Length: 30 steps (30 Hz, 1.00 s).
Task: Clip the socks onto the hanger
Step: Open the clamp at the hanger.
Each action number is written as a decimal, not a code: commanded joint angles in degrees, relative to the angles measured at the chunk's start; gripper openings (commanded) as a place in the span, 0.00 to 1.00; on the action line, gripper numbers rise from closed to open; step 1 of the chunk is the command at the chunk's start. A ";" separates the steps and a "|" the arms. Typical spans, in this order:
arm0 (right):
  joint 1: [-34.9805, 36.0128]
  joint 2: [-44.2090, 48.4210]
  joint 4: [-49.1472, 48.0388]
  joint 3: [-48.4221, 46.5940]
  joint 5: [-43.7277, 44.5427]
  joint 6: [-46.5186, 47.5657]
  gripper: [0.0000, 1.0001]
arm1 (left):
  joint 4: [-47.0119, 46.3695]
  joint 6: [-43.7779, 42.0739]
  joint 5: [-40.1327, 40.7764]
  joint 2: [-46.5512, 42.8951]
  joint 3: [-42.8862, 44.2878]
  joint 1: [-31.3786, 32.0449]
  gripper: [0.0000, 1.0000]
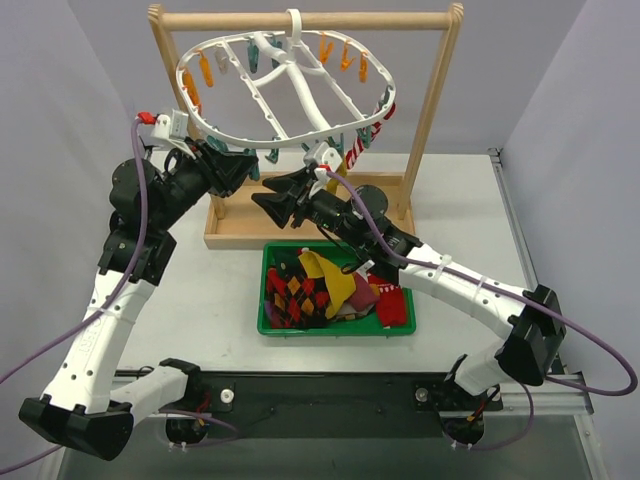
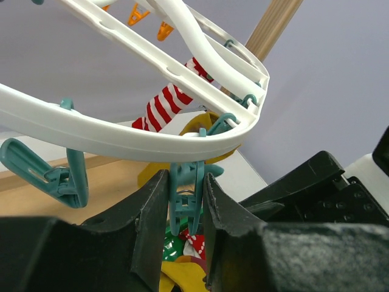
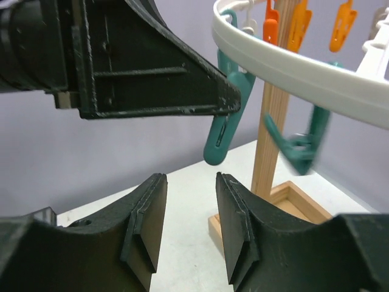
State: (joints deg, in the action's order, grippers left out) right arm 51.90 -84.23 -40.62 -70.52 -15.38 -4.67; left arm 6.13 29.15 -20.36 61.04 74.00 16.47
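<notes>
Pale surface [image 1: 470, 230] under a wooden rack [image 1: 300, 20], with both arms raised to the hanger's [image 1: 300, 100] near rim.

From its base at the near left edge, the left arm climbs steeply, bends at the elbow and reaches right. The left claw [image 2: 184, 182] is pinching a teal clip [image 2: 185, 207] that dangles from the rim. The right arm stretches low from the right, across the green bin [image 1: 265, 290] holding loose socks [image 1: 330, 285]. Its wrist is lifted, and the right claw [image 3: 189, 182] is spread and empty, pointing at the left one. A striped sock [image 2: 161, 106] hangs clipped on the hanger's far right side.
</notes>
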 commanded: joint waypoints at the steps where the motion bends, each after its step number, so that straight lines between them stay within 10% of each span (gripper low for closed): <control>1: 0.04 0.03 -7.72 -3.65 -5.09 -3.86 0.38 | -2.96 1.00 -0.65 -0.39 -0.69 0.23 0.00; 30: -1.54 -4.37 1.42 -8.58 3.16 1.33 0.49 | -5.34 4.08 -1.79 -1.53 -1.49 0.05 0.00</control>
State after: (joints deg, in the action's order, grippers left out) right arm 50.94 -88.73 -36.25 -78.83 -13.08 -4.01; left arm 3.20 32.25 -20.29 61.01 71.79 16.34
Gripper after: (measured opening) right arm 0.494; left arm 0.355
